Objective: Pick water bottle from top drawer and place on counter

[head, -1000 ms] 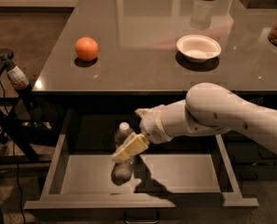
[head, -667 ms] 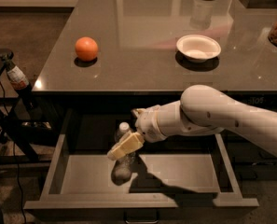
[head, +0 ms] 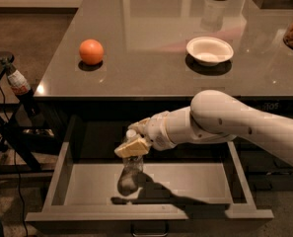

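One water bottle (head: 130, 174) is seen upright in the open top drawer (head: 185, 184), its only content. The gripper (head: 132, 147) is laid across its neck; the grip cannot be told. On the counter (head: 151, 58), one orange (head: 91, 52) lies at 11 o'clock and one white bowl (head: 209, 50) at 1 o'clock.

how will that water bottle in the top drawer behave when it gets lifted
The water bottle looks clear, thin plastic: probably light, may flex. Tall and narrow, standing upright in the top drawer, it could tip. The gripper is at its neck.
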Controlling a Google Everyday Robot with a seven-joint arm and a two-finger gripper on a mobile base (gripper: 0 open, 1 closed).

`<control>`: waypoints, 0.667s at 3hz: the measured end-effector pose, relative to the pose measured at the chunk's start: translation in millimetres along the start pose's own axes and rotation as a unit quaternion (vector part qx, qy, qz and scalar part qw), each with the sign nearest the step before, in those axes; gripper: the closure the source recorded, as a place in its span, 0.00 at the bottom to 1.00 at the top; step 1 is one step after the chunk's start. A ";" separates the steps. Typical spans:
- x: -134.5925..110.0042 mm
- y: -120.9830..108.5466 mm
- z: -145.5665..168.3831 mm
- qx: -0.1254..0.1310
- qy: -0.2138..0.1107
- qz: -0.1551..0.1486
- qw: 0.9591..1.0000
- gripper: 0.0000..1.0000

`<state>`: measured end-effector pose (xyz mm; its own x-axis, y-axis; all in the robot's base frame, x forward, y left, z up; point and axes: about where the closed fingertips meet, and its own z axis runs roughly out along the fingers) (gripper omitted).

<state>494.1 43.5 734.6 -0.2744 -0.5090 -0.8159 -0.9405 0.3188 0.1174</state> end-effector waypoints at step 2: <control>0.0 0.1 0.0 0.000 0.000 0.000 1.000 0.85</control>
<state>494.1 43.6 734.7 -0.2743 -0.5091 -0.8159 -0.9406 0.3187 0.1174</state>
